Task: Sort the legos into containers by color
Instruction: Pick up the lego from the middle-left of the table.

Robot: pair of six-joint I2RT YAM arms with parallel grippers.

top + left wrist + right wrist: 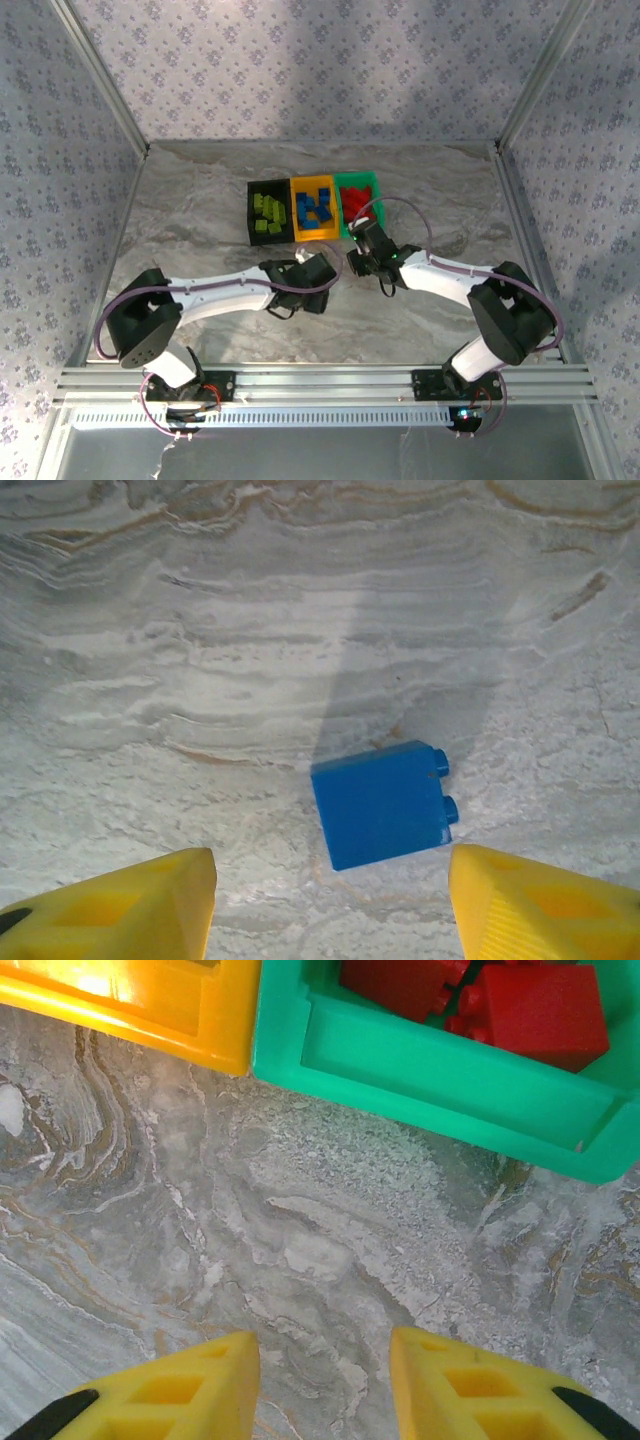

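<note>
Black bin (251,215): leftmost of three containers set side by side in a row at upper centre of the overhead view; lime green bricks (268,212) are piled inside it.

Orange-yellow bin (316,236): middle of the row, touching its neighbours on both sides, with blue bricks (314,208) inside. One corner of it sits at the upper left of the right wrist view (150,1005).

Left gripper (325,265): at centre frame in the overhead view, just below the orange-yellow bin. In the left wrist view (330,905) its yellow fingers (120,910) fill the bottom corners, standing wide apart and gripping nothing.

Blue brick (385,802): lies alone on the marbled grey table (200,630), right of centre in the left wrist view. It is on its side with two studs pointing right, just ahead of the gap between the fingertips and touching neither.

Green bin (355,178): rightmost of the row, holding red bricks (358,203). In the right wrist view its wall (420,1070) runs across the top, with red bricks (530,1010) at the upper right.

Right gripper (358,240): right of centre in the overhead view, at the lower edge of the green bin. In the right wrist view (325,1365) the fingers (170,1395) stand a narrow gap apart over bare table, with nothing between them.
</note>
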